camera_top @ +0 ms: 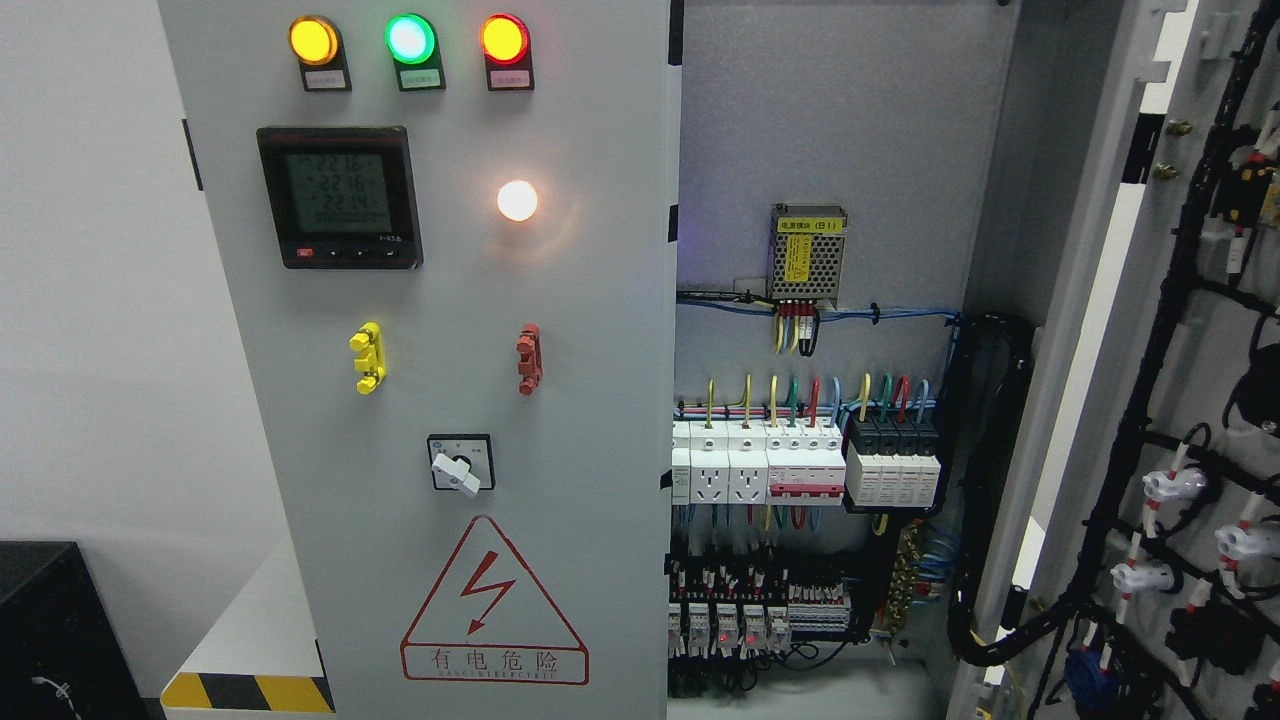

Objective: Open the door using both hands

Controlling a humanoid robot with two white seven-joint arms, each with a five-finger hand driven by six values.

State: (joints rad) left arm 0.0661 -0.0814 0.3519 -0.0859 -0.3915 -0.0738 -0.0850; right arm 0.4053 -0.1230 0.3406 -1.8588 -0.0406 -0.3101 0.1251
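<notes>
Cabinet: right door swung wide, left door closed, no robot hand in view

Cabinet (pixel 830 130) fills the frame; left door (pixel 440 400) sits flush and shut, running from the top edge to the bottom edge, its free edge at the centre seam beside the exposed interior. Right door (pixel 1180 420) is swung out at the right edge, inner face showing a black wiring harness (pixel 1150 400). Neither hand shows, so finger state can't be told. Judgement: left door is a stiff sheet-metal panel, moderately heavy, hinged on its left side, paint likely slick. Best hold is the free vertical edge (pixel 668 300) at the seam, clear of the meter (pixel 338 196), rotary switch (pixel 460 464) and the yellow (pixel 368 358) and red (pixel 528 358) knobs. No handle visible. Breakers (pixel 800 460) just inside, so keep fingers shallow
</notes>
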